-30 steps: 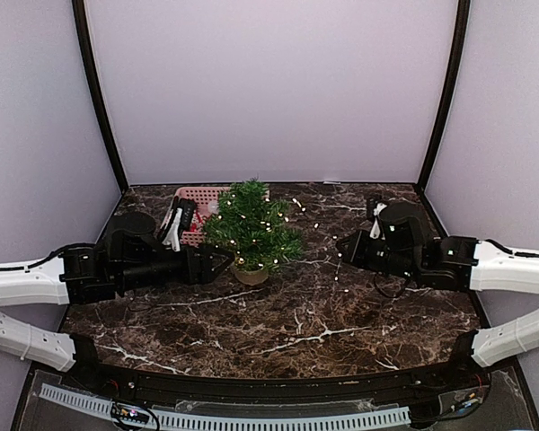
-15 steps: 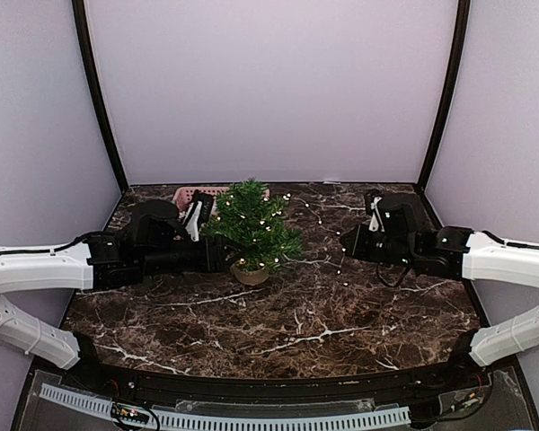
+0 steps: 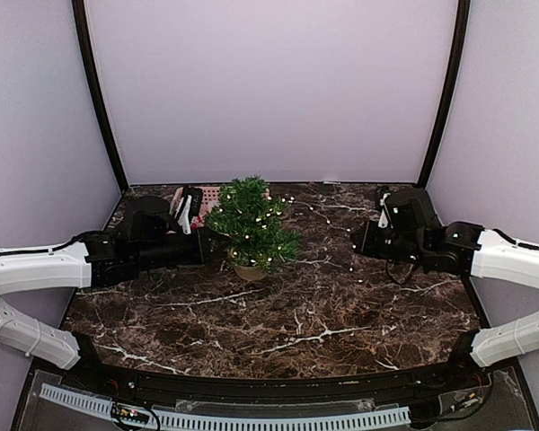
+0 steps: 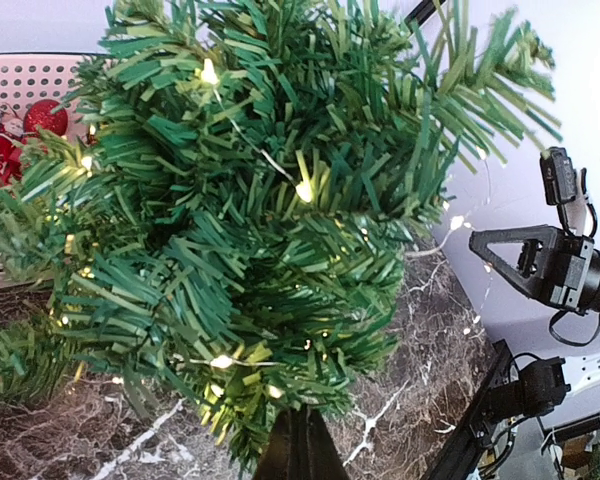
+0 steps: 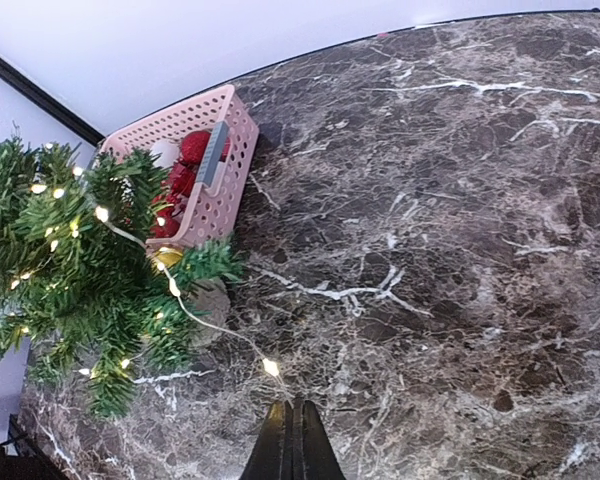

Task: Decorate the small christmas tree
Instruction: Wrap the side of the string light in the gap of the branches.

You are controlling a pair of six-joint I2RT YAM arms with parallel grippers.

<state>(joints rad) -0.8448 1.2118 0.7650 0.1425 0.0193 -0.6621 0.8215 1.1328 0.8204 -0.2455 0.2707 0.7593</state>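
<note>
Right gripper [image 5: 292, 440]: jaws pressed together on light string [image 5: 270, 367]; wire runs from fingertips leftward into small christmas tree [image 3: 250, 224]. Left gripper [image 4: 300, 440]: jaws closed, tips buried in tree's left-side branches; held item not discernible. Pink basket [image 5: 223, 195] with red baubles [image 5: 192, 147] just behind tree, to its left. Tree: upright, centre-rear of dark marble table [image 5: 460, 250], between arms; bushy green needles, lit warm-white bulbs, tan pot [image 3: 249, 270].

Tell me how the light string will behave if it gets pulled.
Probably floppy: the light string runs in a slack curve from the tree to the right gripper. Likely to snag, since it threads through bushy branches; a hard tug might tip the tree.
</note>
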